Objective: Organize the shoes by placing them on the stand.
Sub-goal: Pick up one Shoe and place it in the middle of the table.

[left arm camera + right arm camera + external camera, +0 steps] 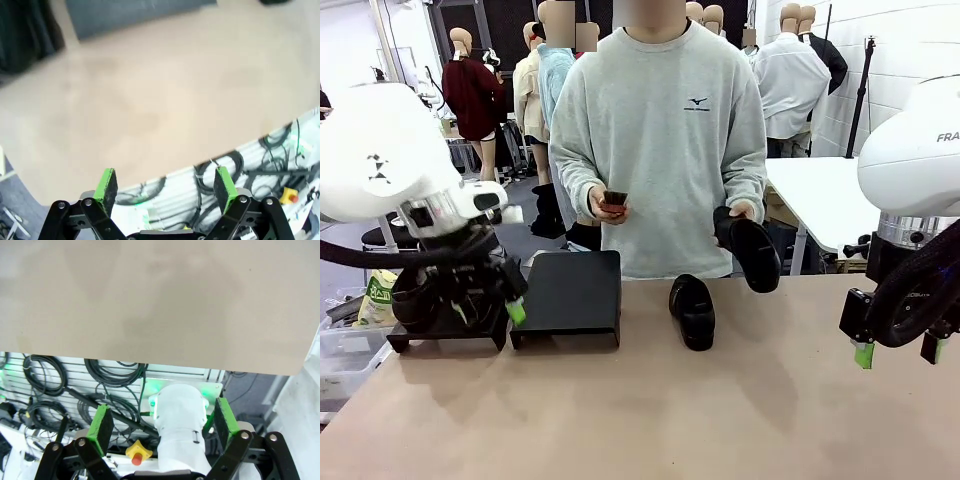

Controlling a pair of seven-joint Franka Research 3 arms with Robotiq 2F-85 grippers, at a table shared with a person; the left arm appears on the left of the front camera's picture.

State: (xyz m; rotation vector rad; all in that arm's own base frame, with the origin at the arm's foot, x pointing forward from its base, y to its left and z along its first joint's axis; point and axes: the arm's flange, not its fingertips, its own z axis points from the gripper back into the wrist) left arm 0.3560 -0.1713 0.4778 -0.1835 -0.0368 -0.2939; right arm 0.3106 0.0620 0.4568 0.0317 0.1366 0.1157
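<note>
since the front camera sees the most, i'll start there. a person (660, 130) in a grey sweatshirt stands at the far side of the bench (650, 420). one black shoe (692, 312) lies on the bench near the middle, just to the right of a black stand (570, 290) but not touching it. a second shoe (755, 255) hangs tilted in the person's hand (742, 210) on the robot's right side, above the far edge of the bench. the person's other hand (603, 205) holds a small dark-red thing (615, 198).

further left there's a lower stand piece (450, 335), and the left tool (490, 305) hangs right in front of it. there's a dark rounded shape behind that tool, but i honestly can't tell if it's a shoe. the right tool (898, 352) hangs above the right end of the bench, well apart from both shoes, with its green pads spread and nothing between them.

in the left wrist view, the left tool (165, 187) has its fingers wide apart and empty. it looks down on bare, blurry bench (160, 100), with a dark blurred edge (135, 15) at the top. cables (220, 172) show past the bench's near edge.

in the right wrist view it's the same story: the right tool (162, 425) is wide and holds nothing. bare bench (160, 300) lies above it in the picture. below the bench edge there are coiled cables (110, 377), a white robot part (180, 415) and a red button (136, 458).
</note>
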